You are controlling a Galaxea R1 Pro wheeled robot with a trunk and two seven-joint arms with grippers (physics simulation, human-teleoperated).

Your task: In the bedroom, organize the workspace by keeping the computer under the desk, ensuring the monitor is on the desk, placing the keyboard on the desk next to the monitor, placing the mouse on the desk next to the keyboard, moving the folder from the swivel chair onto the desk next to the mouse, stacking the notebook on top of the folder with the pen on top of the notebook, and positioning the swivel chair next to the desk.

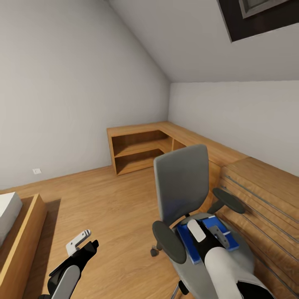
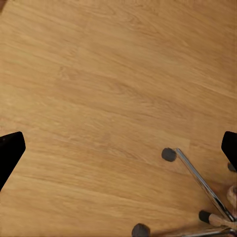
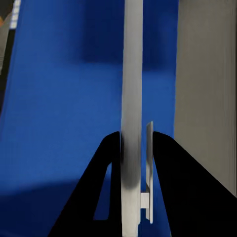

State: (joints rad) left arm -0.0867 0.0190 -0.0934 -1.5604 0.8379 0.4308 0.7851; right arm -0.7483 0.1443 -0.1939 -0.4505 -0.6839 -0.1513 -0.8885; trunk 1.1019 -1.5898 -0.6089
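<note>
Right end effector down on the folder on the swivel chair seat; left idle over the floor

Left to right, taking the swivel chair [image 1: 182, 195] as landmark: left end effector [image 1: 85, 243] hangs left of the chair, well apart from the seat, over bare wooden floor [image 2: 98, 89]; fingers spread wide, holding nothing; chrome chair legs and casters [image 2: 169, 154] sit at the edge of its wrist view. Folder [image 1: 189, 245] lies flat on the seat just in front of the backrest, long axis running roughly away from the robot toward the backrest. Right end effector [image 1: 211, 234] sits directly over it, clearly the nearer arm. In the right wrist view the jaws stand narrow, closed on a thin pale upright strip [image 3: 132, 98], blue folder [image 3: 64, 113] just beyond. Judgement: folder sits straight below the right fingers, so any lift starts from there
</note>
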